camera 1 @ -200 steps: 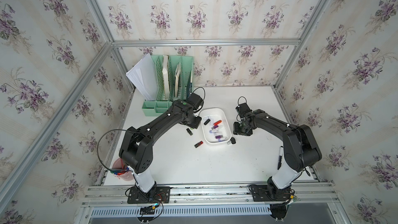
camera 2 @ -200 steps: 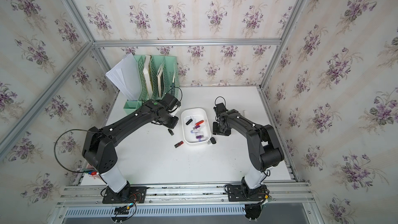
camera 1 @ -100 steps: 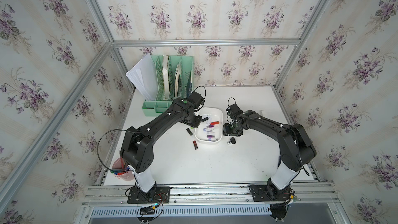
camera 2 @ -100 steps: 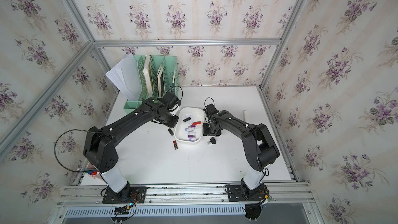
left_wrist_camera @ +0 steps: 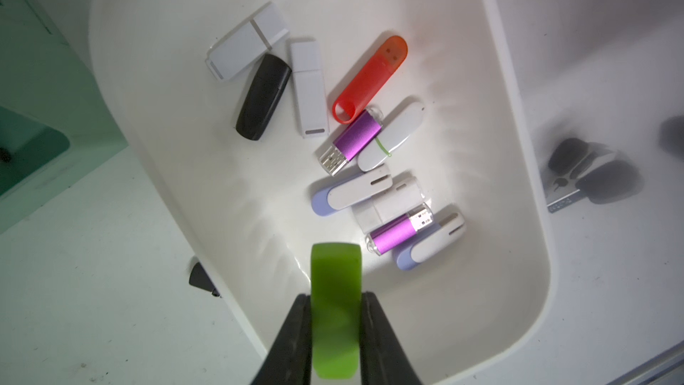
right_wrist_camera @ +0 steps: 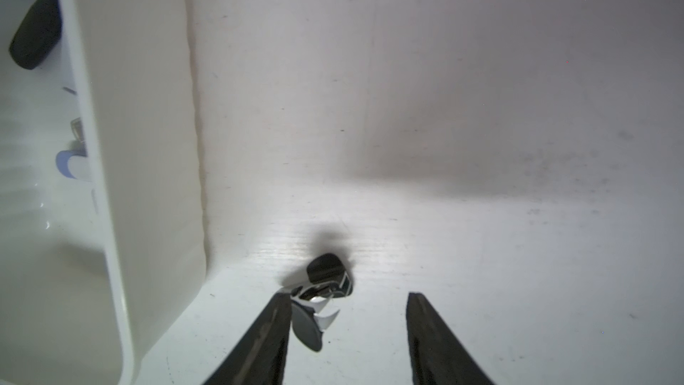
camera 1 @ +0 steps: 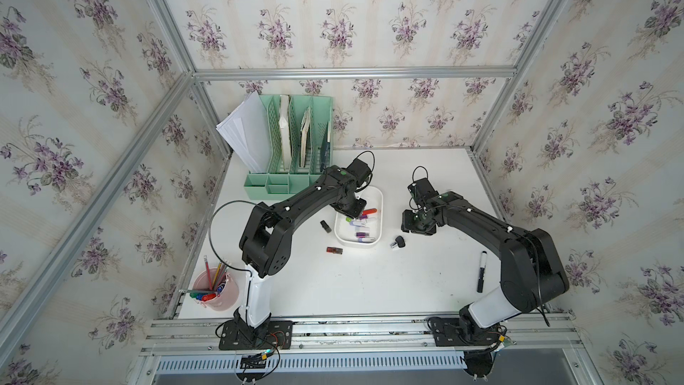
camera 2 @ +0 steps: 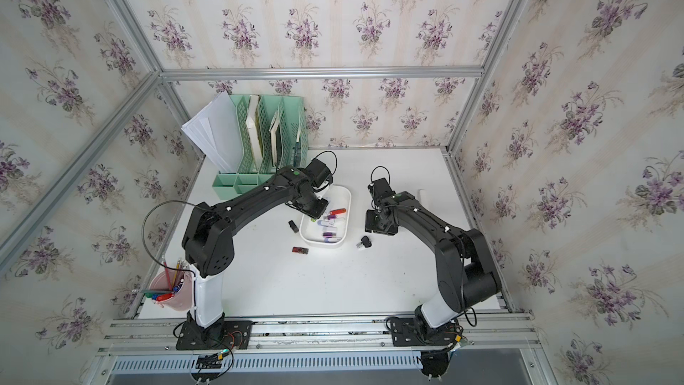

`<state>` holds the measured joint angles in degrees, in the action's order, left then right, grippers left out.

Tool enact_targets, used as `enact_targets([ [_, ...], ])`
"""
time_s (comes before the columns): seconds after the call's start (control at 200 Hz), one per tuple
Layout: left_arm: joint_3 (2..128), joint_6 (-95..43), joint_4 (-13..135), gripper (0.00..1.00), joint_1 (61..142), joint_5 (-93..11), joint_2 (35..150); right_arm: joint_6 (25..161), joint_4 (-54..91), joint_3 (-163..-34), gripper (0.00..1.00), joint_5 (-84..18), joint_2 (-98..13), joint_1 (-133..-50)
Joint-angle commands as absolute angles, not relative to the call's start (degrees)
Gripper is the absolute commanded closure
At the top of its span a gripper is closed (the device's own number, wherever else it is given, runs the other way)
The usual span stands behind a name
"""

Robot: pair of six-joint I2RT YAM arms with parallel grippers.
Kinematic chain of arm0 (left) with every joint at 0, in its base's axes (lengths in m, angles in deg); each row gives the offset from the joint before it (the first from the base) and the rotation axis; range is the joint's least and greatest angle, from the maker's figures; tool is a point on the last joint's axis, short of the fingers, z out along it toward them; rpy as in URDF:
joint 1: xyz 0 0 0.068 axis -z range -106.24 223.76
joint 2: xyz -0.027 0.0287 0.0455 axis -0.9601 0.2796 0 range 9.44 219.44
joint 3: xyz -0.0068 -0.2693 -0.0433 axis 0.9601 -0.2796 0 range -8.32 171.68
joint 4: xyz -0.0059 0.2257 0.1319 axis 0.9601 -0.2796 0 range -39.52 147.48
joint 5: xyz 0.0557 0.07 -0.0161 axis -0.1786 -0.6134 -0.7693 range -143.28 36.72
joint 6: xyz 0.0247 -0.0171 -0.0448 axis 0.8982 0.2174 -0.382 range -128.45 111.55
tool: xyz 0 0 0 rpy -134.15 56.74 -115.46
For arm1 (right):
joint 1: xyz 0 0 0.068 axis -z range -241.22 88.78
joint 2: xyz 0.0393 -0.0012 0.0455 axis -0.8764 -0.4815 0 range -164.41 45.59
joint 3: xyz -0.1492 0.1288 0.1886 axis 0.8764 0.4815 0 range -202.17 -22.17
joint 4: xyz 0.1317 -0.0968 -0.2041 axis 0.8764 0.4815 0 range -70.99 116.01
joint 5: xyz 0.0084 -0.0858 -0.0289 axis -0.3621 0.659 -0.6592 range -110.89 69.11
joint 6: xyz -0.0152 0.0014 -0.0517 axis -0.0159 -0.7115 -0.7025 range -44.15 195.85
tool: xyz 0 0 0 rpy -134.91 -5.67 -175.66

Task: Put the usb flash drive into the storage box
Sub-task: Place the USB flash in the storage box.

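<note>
Faintly, unreadable lettering marks the swivel drive (left_wrist_camera: 592, 175) beside the storage box (left_wrist_camera: 207, 164).

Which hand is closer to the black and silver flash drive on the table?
Right. The right hand is open beside the black and silver flash drive; the left hand is across the storage box, gripping a green flash drive.

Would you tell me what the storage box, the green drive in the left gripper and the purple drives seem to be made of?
The storage box: glossy white plastic, probably; light streaks reflect off its smooth walls.
The green drive: matte, opaque plastic or rubbery coating; no glare.
The purple drives: likely anodised metal sleeve, with satin sheen, bare silver plug and clear plastic end.
</note>
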<state>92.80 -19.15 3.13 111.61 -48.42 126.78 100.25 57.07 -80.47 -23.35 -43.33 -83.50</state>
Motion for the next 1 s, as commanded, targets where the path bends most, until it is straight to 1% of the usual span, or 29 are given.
enact_targets([
  [0.0, 94.28, -20.19, 2.85, 0.75, 111.64, -49.28, 129.35, 99.46, 57.99, -78.93, 0.44, -22.82, -41.1, -81.61],
  [0.355, 96.25, -20.04, 3.74, 0.74, 111.14, -51.52, 136.01, 97.74, 59.35, -77.27, 0.44, -22.91, -37.9, -79.06],
  [0.624, 94.55, -19.6, 5.11, 0.74, 109.1, -50.57, 136.26, 97.82, 59.31, -76.59, 0.44, -22.99, -37.68, -78.88],
  [0.879, 94.85, -19.53, 5.62, 0.73, 108.8, -49.83, 137.57, 97.47, 59.38, -76.53, 0.44, -23.04, -37.81, -78.88],
  [0.994, 95.44, -19.53, 5.21, 0.7, 108.83, -49.9, 138.02, 97.51, 59.27, -76.44, 0.44, -23.18, -37.81, -78.79],
])
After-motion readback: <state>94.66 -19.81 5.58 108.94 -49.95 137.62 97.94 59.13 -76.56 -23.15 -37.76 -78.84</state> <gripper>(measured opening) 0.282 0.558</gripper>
